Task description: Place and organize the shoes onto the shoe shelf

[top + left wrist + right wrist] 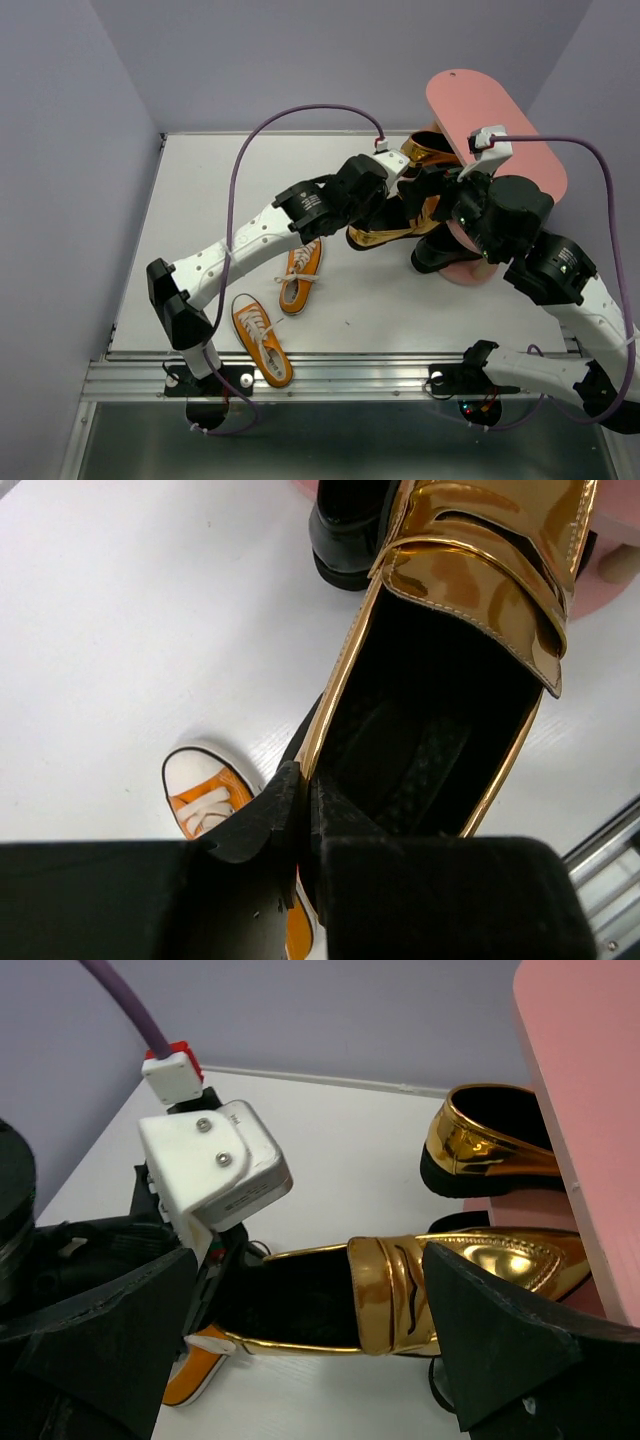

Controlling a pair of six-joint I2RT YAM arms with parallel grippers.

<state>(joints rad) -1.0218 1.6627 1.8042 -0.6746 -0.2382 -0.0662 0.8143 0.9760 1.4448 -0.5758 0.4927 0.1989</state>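
Left wrist: left claw (305, 788) pinches one gold loafer (470, 580), right claw (310, 1260) gapes open. The other loafer (490, 1145) looks shelved, orange sneakers (262, 340) not yet.

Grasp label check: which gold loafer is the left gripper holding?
The nearer gold loafer, side rim pinched in the left gripper; the other gold loafer sits on the pink shelf.

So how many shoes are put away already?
One gold loafer sits on the pink shelf. The left jaws pinch the second gold loafer by its heel rim. Left to do: two orange sneakers on the table and a black shoe beside the shelf. The right jaws are open, holding nothing.
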